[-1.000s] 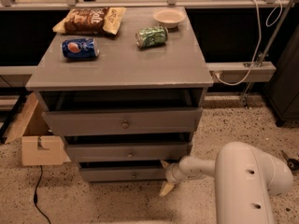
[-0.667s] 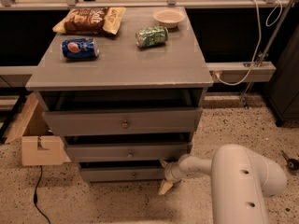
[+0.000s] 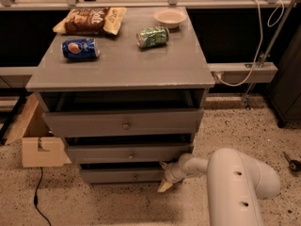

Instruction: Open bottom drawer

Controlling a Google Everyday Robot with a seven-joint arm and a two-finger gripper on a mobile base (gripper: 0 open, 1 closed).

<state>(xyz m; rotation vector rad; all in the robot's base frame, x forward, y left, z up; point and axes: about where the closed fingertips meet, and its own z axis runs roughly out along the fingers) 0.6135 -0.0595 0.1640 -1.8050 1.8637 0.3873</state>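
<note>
Go for bottom drawer [image 3: 113, 175], lowest of three, close to floor, knob [image 3: 135, 176] at ctr. See tool [image 3: 164, 175] at its right end, spread apart, not on knob. Prob best: stay at right end, clamp on drawer front's edge, then pull straight out, slow & level, w/o snagging mid drawer [image 3: 129, 153] above. Avoid jolts, w/ green can [image 3: 152, 36] lying loose on bench [image 3: 141, 65].

The hand [image 3: 165, 177] sits at the right end of the bottom drawer [image 3: 122, 175] and hides that corner. The white arm [image 3: 235, 187] is cut off by the bottom edge. The gap above the drawer is too dark to see into.
</note>
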